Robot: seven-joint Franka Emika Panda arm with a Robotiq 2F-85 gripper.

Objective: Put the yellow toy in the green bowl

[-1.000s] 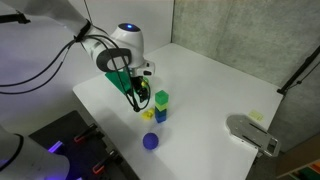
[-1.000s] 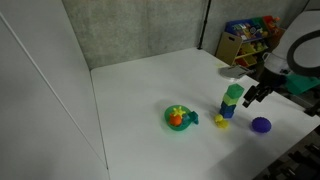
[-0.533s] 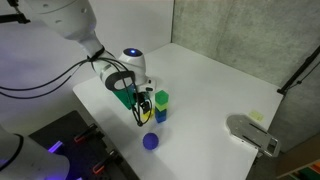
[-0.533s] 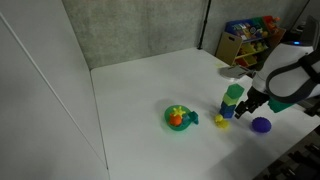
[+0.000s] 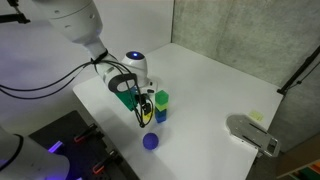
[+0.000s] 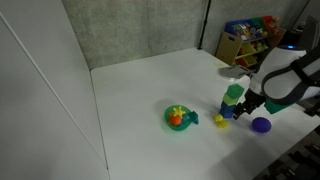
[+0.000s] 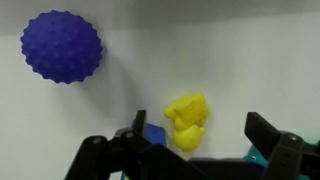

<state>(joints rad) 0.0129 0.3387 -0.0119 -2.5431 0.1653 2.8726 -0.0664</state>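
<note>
On the desk (image 6: 140, 90), the toy (image 7: 186, 120) lay below my spread-open hand (image 7: 196, 128), not yet gripped. The bowl (image 6: 168, 121) stood apart, without it. Closing, lifting, carrying and dropping were all left, I judged.

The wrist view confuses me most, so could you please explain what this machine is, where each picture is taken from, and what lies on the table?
It is a robot arm with a two-fingered gripper at its end. Two pictures come from cameras standing outside the robot, looking at the white table from different places; the third comes from a camera on the wrist, looking past the fingers. On the table lie a yellow toy, a purple spiky ball, a green cube stacked on a blue cube, and a green bowl with something orange inside. Nothing is held: the gripper is open, its fingers still well above the yellow toy.
</note>
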